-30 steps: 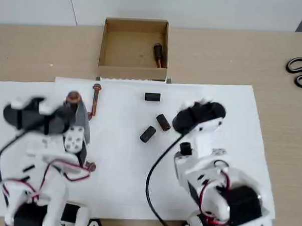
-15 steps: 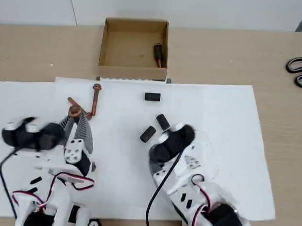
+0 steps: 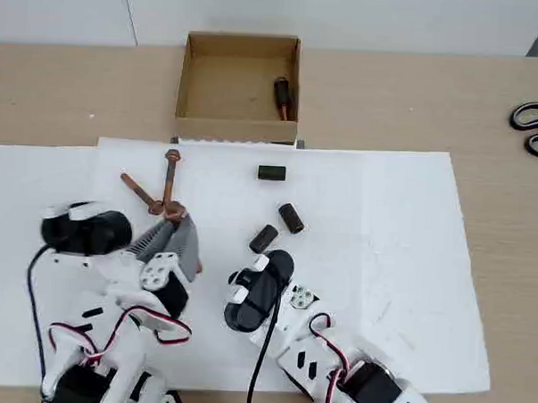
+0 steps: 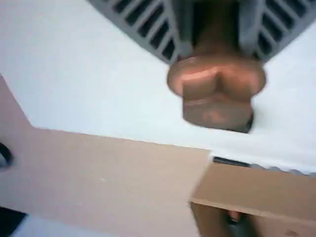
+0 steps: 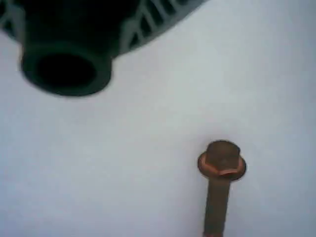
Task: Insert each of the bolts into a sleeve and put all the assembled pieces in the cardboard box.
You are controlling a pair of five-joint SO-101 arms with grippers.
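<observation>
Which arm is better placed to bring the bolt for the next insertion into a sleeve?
Left. The left gripper is shut on a bolt, while the right gripper holds a black sleeve with its opening free. So the left arm can probably carry its bolt straight to that sleeve.

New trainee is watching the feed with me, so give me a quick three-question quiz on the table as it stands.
1. True or false: the cardboard box is empty.
2. How many sleeves lie loose on the paper?
3. The left gripper holds: A) a sleeve, B) a bolt, C) nothing.
Key: 1. False, an assembled piece lies inside. 2. Three: one near the box, two closer to the arms. 3. B.
</observation>
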